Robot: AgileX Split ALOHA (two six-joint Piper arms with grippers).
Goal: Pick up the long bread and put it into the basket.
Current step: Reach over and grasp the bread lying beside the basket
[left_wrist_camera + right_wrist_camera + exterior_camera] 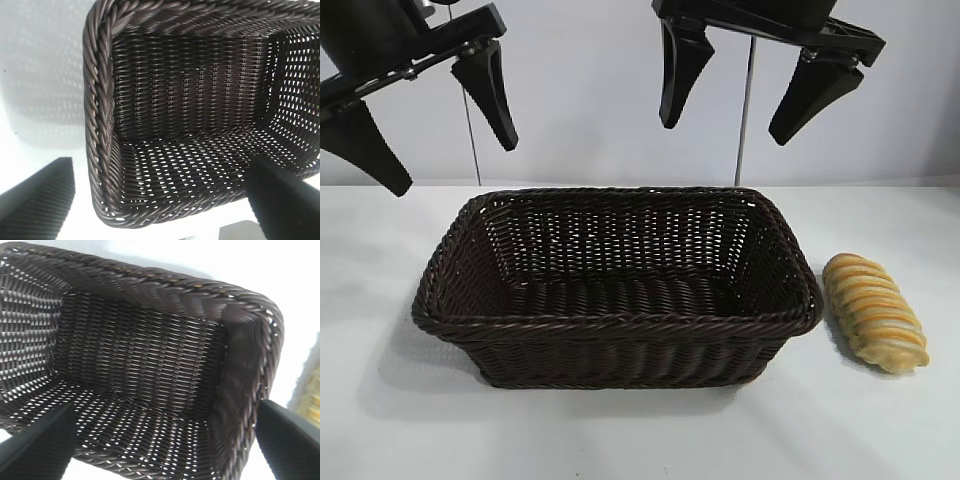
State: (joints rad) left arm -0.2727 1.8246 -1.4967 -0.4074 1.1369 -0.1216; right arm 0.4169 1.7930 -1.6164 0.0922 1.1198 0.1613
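The long bread [875, 311], golden-yellow with orange-brown ridges, lies on the white table just right of the basket [460, 232]. The dark brown wicker basket stands mid-table with nothing in it. My left gripper [448, 158] hangs open and empty high above the basket's left end. My right gripper [725, 130] hangs open and empty high above the basket's right half, left of the bread. The left wrist view looks down into the basket [100, 100]. The right wrist view shows the basket [250, 305] and a sliver of the bread [311, 400] at the edge.
The white table [640, 430] spreads around the basket, with a pale wall behind. Two thin vertical rods [744, 110] stand at the back.
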